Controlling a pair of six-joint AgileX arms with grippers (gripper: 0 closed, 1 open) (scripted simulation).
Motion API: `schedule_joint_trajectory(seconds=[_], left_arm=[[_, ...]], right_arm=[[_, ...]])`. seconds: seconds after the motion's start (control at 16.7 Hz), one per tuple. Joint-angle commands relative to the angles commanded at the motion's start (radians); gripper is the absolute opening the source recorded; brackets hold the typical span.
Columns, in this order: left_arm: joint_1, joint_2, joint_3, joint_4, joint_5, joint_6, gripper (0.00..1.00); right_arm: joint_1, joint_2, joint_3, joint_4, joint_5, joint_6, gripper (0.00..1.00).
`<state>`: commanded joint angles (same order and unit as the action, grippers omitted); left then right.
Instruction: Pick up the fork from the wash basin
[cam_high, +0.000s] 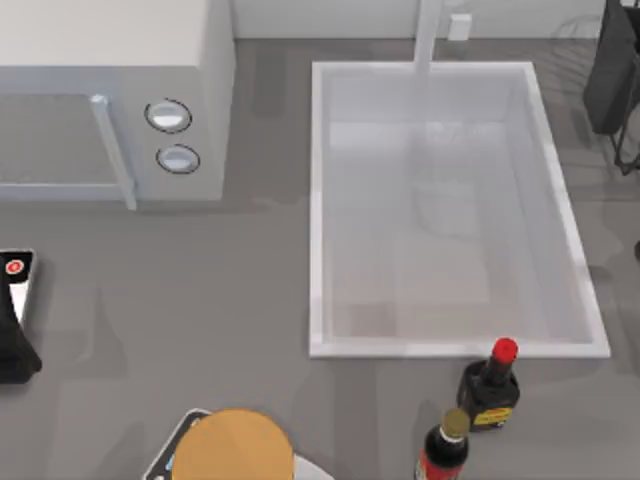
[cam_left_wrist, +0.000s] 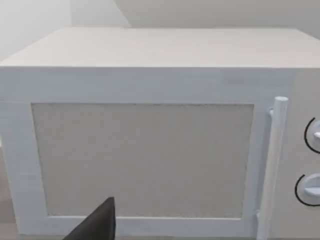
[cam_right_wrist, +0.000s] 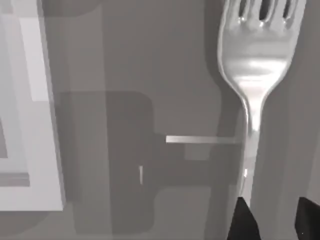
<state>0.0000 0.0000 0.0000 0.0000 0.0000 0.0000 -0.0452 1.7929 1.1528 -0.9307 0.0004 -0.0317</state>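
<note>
Silvery fork (cam_right_wrist: 256, 65) hangs clamped by its handle in right gripper (cam_right_wrist: 272, 215), over grey tabletop (cam_high: 250, 290) at basin's (cam_high: 318, 210) 3 o'clock. Judgement: pickup essentially done; keep grip firm, hold level. Left gripper (cam_left_wrist: 97, 225) parked facing microwave (cam_left_wrist: 150, 85), fingers: cannot tell.

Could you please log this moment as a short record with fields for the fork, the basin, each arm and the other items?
fork: fork close before the right wrist camera, its handle running down between the right gripper's dark fingers
wash basin: wash basin with nothing visible inside it
left gripper: left gripper facing the microwave door
other items: two dark bottles in front of the basin
</note>
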Motion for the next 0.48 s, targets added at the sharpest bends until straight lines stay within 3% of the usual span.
schedule_joint_trajectory(seconds=[0.42, 0.48], left_arm=[[0.0, 0.0, 0.0, 0.0, 0.0, 0.0, 1.0], [0.0, 0.0, 0.0, 0.0, 0.0, 0.0, 1.0]], right_arm=[[0.0, 0.0, 0.0, 0.0, 0.0, 0.0, 0.98], [0.0, 0.0, 0.0, 0.0, 0.0, 0.0, 1.0]])
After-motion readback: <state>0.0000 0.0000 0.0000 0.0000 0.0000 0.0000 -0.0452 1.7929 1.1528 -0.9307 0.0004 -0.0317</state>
